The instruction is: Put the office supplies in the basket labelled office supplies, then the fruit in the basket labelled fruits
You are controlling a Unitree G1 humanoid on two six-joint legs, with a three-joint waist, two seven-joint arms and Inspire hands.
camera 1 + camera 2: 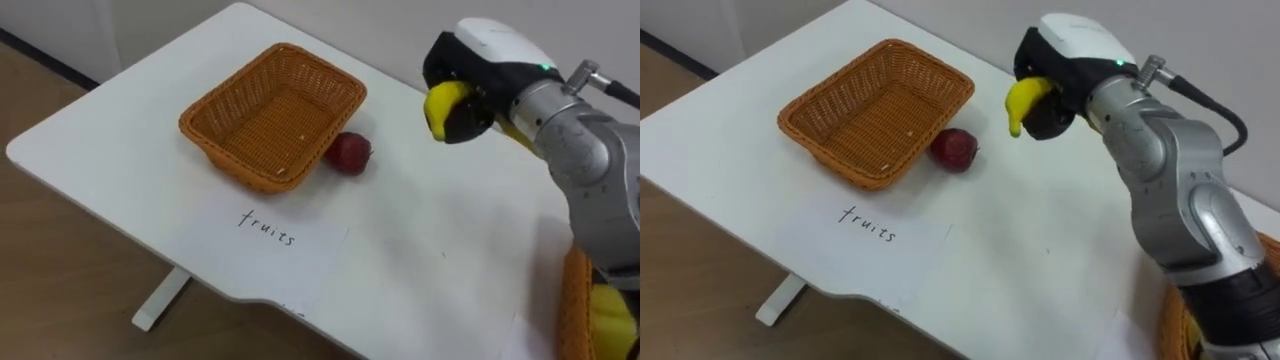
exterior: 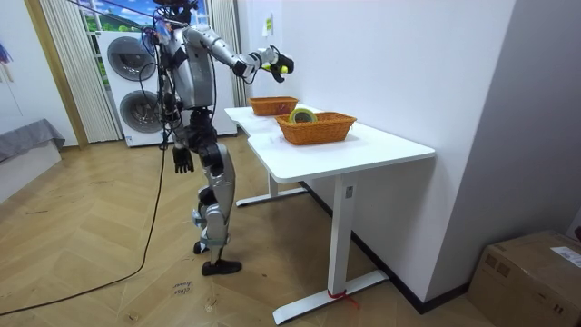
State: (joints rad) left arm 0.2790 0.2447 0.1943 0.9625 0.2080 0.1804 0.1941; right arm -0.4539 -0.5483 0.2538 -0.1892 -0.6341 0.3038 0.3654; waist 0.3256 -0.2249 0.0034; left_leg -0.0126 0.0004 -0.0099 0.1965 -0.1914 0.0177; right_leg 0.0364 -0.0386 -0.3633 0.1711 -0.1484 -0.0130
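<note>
**Yellow banana point(image 1: 1023, 98) gripped in right hand point(image 1: 1072, 60), up over table point(image 1: 1040, 270)**

- Clamped between curled fingers and thumb, with one end poking out on the robot's left side of the fist.
- Held clear of the tabletop, right of the basket point(image 1: 840, 160) and not above it.
- Long axis tilted: free end down and leftward, toward the apple point(image 1: 954, 148) and basket.
- Curved, smooth-skinned, blunt at the tip.

Basket:
- Woven wicker, orange-brown, rectangular with rounded corners and walls flaring outward.
- Long side running away and to the right across the white tabletop.

Apple:
- Dark red, round, slightly glossy.
- On the table at the basket's near right corner, just beside the wall and seemingly touching it.

Label point(image 1: 865, 235):
- White paper sheet with one handwritten word.
- Flat on the table in front of the basket, near the table's edge.

Second basket point(image 1: 573, 310):
- Same weave, cut off at the lower right of the left eye view.
- Yellow item point(image 1: 612, 320) lying inside; shape not clear.
- In the room view, set on the same table, well apart from the first.

Left hand point(image 2: 183, 162):
- Hanging by the hip in the room view.
- Too small there to tell its state.

Stance, from the room view:
- Upright on the wood floor at the table's long front side.
- Right arm stretched out over the table.
</note>
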